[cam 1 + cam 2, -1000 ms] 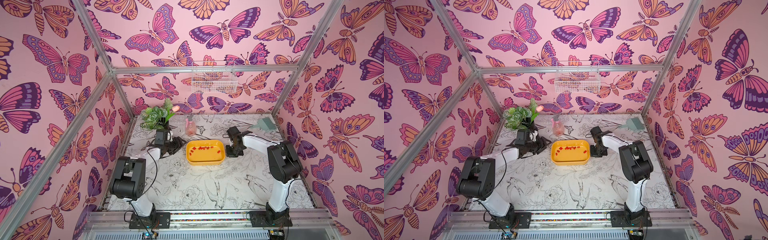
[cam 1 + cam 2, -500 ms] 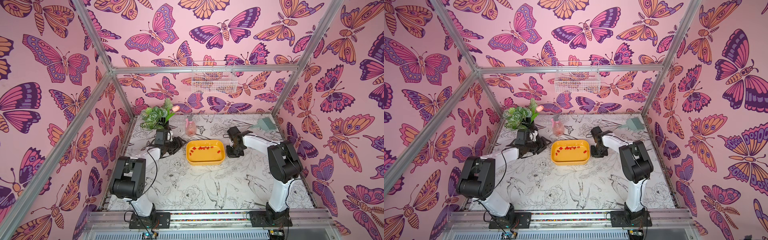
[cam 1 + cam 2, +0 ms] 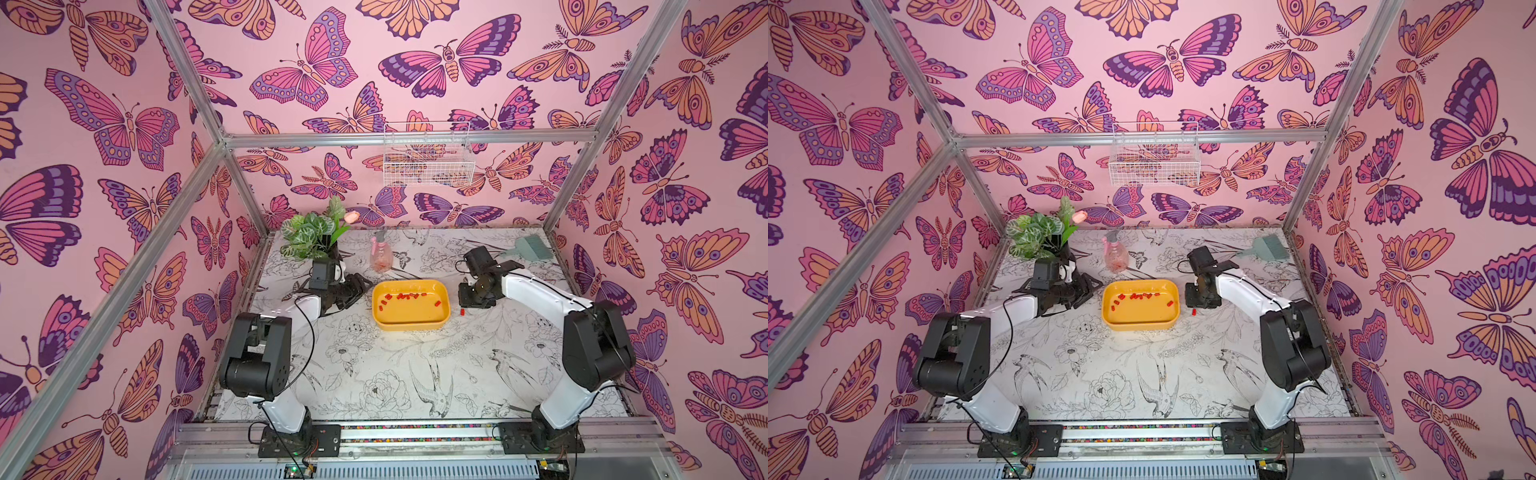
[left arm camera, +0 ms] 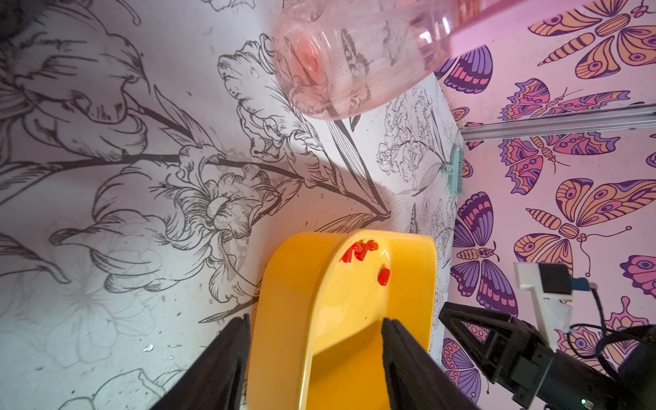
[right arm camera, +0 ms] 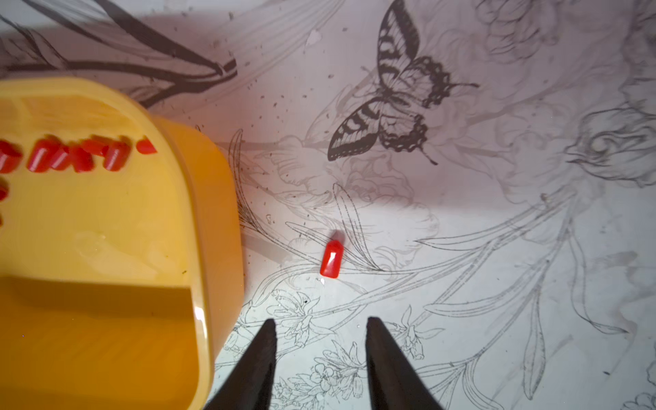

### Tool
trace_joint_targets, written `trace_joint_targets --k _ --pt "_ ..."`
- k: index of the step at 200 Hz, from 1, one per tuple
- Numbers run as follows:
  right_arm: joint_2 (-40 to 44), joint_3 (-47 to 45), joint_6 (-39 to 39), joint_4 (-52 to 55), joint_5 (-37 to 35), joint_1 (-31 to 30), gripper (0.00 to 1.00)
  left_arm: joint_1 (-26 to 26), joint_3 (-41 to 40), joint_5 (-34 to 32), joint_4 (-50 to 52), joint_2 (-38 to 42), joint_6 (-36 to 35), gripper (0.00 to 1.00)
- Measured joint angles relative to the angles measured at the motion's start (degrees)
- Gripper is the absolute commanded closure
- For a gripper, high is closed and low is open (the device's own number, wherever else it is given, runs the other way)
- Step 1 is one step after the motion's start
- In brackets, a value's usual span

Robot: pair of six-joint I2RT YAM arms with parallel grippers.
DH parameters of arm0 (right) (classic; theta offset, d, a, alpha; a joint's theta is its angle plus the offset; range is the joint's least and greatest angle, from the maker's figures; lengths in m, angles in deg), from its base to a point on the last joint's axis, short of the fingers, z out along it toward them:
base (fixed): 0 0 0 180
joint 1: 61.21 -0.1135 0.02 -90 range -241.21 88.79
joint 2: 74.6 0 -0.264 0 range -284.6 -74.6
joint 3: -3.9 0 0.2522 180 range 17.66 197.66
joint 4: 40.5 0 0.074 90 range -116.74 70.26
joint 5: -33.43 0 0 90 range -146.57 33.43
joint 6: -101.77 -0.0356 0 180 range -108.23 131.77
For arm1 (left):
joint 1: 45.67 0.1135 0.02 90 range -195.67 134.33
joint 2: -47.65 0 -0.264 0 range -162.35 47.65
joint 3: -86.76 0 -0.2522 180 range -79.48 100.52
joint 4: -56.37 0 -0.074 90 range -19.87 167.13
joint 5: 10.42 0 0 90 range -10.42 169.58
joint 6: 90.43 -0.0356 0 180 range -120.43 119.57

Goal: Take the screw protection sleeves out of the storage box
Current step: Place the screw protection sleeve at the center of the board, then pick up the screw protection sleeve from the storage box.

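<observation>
This is a robot test cell in a lab. An aluminium frame (image 3: 407,139) holds walls (image 3: 104,124) papered in one butterfly print, and the table (image 3: 395,374) wears a printed line-drawing sheet. A left arm (image 3: 257,353) and a right arm (image 3: 594,349) are bolted to a rail (image 3: 415,434) along the table's front edge, with cables trailing. The props look staged: a plant (image 3: 309,232) at the back left corner, a spray bottle (image 3: 381,253), a brush (image 3: 530,248), a yellow box (image 3: 409,325), and a wire basket (image 3: 428,162) hung on the back wall.

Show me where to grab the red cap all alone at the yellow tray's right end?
Probably pinch that cap across its round middle, coming straight down from above. It seems to lie on its side on the tray floor, apart from the row of caps, leaving room on both sides.
</observation>
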Motion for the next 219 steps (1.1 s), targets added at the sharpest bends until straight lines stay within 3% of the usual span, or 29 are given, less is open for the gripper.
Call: trace_joint_targets --k 20,35,63,89,119,139,164,180,219 --pt "3.82 -1.51 0.0 -1.03 -0.87 -0.13 0.25 0.0 0.0 0.0 0.0 0.0 -0.09 0.36" --pt "7.04 -1.92 0.59 -1.88 -1.84 -0.83 0.0 -0.26 0.0 -0.37 0.07 0.15 -0.48 0.37" --pt "11.89 -1.25 0.83 -3.89 -3.8 -5.16 0.01 -1.27 0.0 -1.55 0.31 2.45 -1.77 0.37" --pt "11.08 2.43 1.05 -4.94 -5.16 -9.73 0.0 -1.81 0.17 -1.51 0.2 3.19 -2.45 0.37" --pt "4.85 8.7 1.27 -6.03 -5.77 -14.08 0.15 -1.81 0.22 -1.53 0.26 3.17 -2.6 0.37" --pt "-1.01 11.91 1.31 -6.71 -5.42 -15.93 0.34 -1.81 0.22 -1.51 0.26 3.15 -2.62 0.37" --pt "-7.43 14.75 0.79 -6.82 -5.01 -17.27 0.4 -1.81 0.44 -1.51 0.35 2.8 -2.78 0.37" --pt "-10.62 16.37 0.48 -6.93 -4.55 -17.9 0.5 -1.81 0.72 -1.49 0.35 2.56 -2.8 0.37" --pt "-15.63 20.59 -0.55 -7.56 -3.72 -18.43 0.54 -1.81 0.94 -1.46 0.35 2.43 -2.97 0.38"
